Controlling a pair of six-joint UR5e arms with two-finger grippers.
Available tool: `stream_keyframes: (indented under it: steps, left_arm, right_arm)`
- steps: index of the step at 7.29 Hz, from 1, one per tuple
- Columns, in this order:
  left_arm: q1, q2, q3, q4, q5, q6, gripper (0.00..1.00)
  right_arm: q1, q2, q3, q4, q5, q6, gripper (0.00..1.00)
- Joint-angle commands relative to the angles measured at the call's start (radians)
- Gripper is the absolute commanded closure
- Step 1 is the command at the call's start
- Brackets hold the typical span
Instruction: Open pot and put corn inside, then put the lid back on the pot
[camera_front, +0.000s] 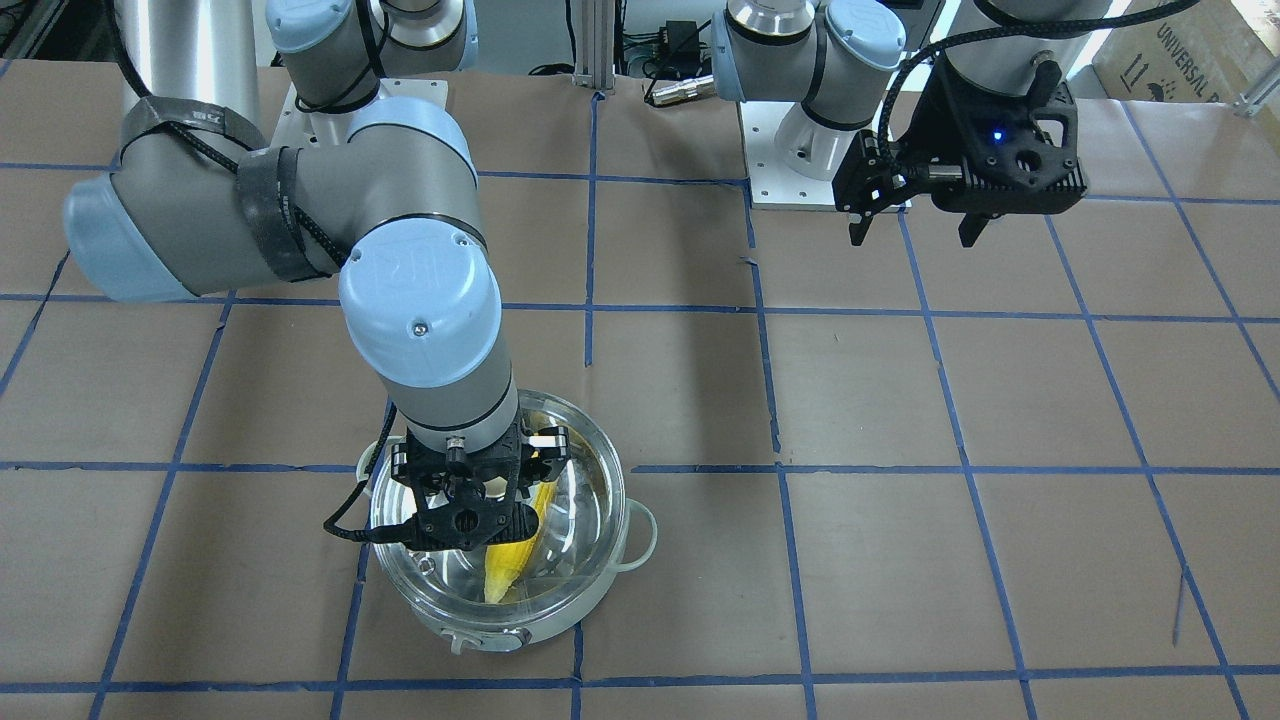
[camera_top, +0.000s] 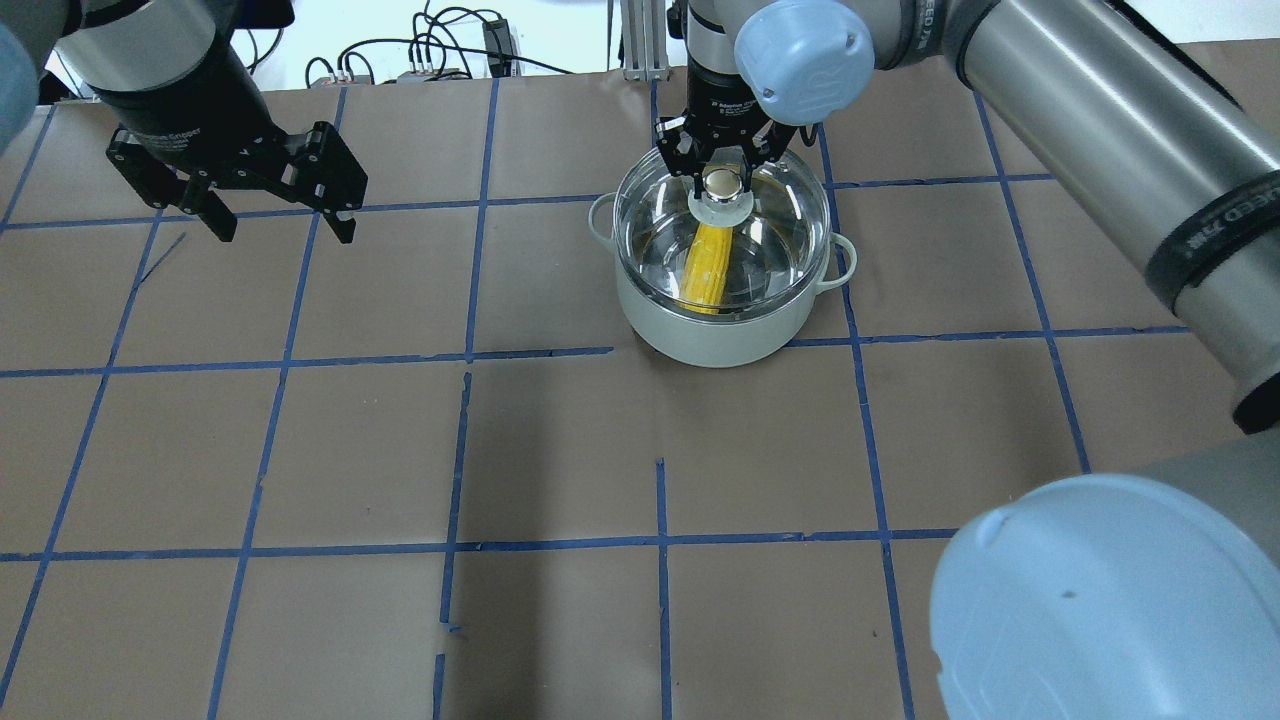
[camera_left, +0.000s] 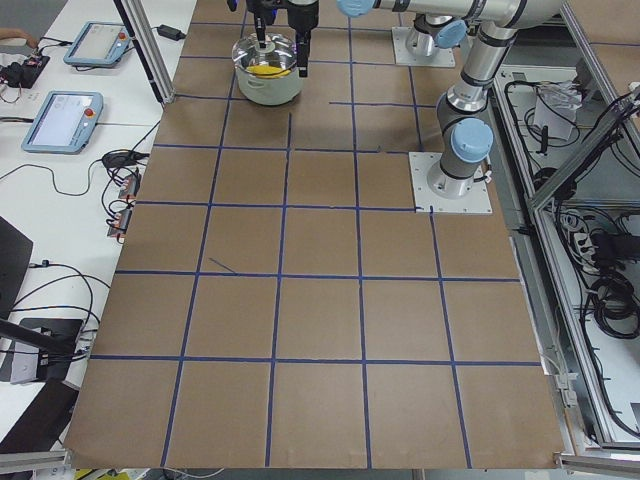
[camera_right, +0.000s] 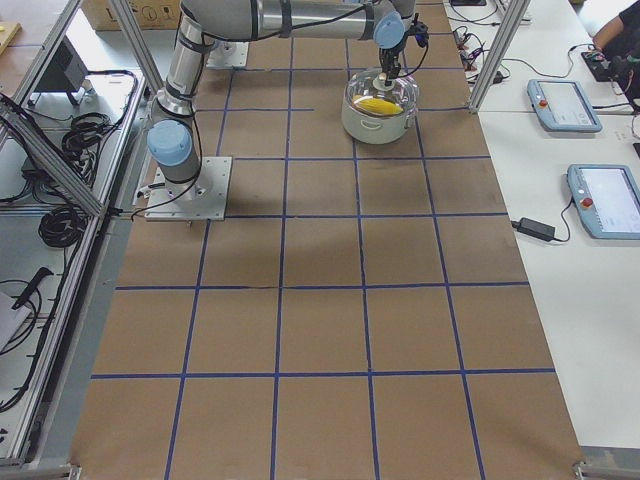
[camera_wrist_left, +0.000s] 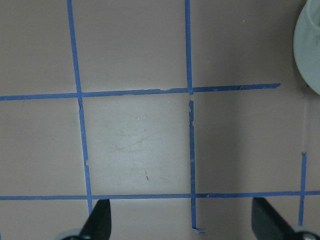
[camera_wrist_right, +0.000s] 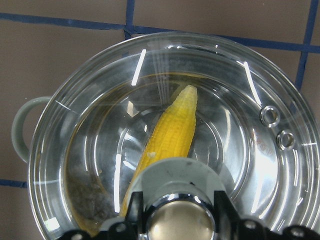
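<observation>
The glass lid (camera_top: 790, 240) sits on the pot (camera_top: 715, 330) on the bench (camera_top: 560, 450), with the corn ear (camera_top: 708, 265) lying inside. The right gripper (camera_top: 722, 180) has its jaws clasped on the lid's knob (camera_top: 722, 186). The left gripper (camera_top: 280, 228) hangs spread, well apart. It looks like the last step: release, then lift straight up.

We've got the pot (camera_top: 700, 338) upright, up at about 1 o'clock from the middle of the overhead view. It has a pale shell and loop handles at 9 and 3 o'clock. The clear glass lid (camera_top: 785, 235) sits level on its rim, closing it. Through the glass we see the yellow corn (camera_top: 706, 270) lying inside, its tapered tip toward 12 o'clock in the right wrist view.
</observation>
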Motion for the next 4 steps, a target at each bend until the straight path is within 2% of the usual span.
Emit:
stream_keyframes:
  steps: [1, 4]
  left_arm:
    - [0.0, -0.001, 0.002, 0.0, 0.0, 0.0, 0.0]
    - [0.0, -0.001, 0.002, 0.001, 0.0, 0.0, 0.0]
  right_arm:
    - [0.0, 0.001, 0.005, 0.004, 0.0, 0.001, 0.57]
    - [0.0, 0.005, 0.005, 0.009, 0.0, -0.004, 0.57]
